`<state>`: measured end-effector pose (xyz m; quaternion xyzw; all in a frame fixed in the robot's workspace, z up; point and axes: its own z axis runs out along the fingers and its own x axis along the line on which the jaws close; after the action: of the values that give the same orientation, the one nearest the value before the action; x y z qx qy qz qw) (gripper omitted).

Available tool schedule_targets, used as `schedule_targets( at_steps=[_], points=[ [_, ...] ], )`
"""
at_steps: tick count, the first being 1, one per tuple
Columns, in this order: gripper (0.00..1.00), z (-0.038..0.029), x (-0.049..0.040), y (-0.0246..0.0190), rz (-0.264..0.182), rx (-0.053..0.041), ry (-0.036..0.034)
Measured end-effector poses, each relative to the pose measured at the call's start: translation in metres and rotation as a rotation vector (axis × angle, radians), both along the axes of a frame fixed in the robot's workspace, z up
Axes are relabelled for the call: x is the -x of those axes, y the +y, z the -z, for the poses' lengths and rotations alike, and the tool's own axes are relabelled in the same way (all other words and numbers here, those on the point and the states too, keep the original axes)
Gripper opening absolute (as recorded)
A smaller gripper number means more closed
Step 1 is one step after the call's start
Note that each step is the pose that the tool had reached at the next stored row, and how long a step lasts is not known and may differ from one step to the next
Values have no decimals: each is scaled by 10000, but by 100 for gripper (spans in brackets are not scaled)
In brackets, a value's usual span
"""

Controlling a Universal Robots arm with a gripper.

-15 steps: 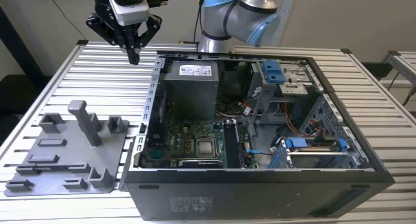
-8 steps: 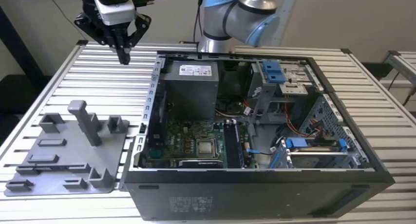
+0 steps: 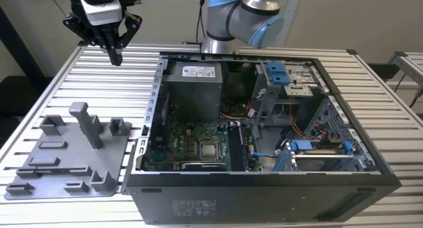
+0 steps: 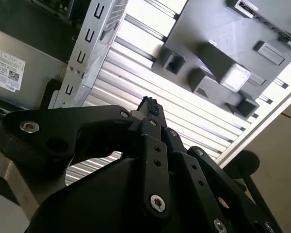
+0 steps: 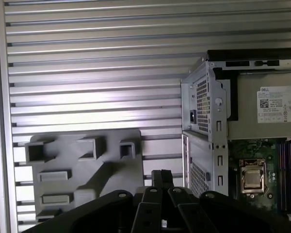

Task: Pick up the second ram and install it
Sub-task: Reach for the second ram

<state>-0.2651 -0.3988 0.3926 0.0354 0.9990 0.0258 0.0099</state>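
My gripper (image 3: 116,57) hangs high over the slatted table at the exterior view's far left, behind the grey tray (image 3: 66,163) and to the left of the open computer case (image 3: 157,89). Its fingers are shut to a point with nothing between them, as both wrist views show (image 4: 149,104) (image 5: 161,175). Inside the case, long narrow dark sticks (image 3: 237,147) stand on edge in the slots beside the motherboard's silver chip (image 3: 209,149). The tray's upright holders hold the second ram, a long thin stick.
The case holds a grey power supply (image 3: 191,89), blue drive brackets (image 3: 278,72) and loose cables on the exterior view's right. The arm's base (image 3: 225,34) stands behind the case. The slatted table (image 3: 86,89) lies bare between gripper and tray.
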Motion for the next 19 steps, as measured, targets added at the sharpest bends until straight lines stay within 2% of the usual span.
schedule_targets(
  at_steps=[19],
  points=[
    [11,0,468,0,0,0,0]
  ],
)
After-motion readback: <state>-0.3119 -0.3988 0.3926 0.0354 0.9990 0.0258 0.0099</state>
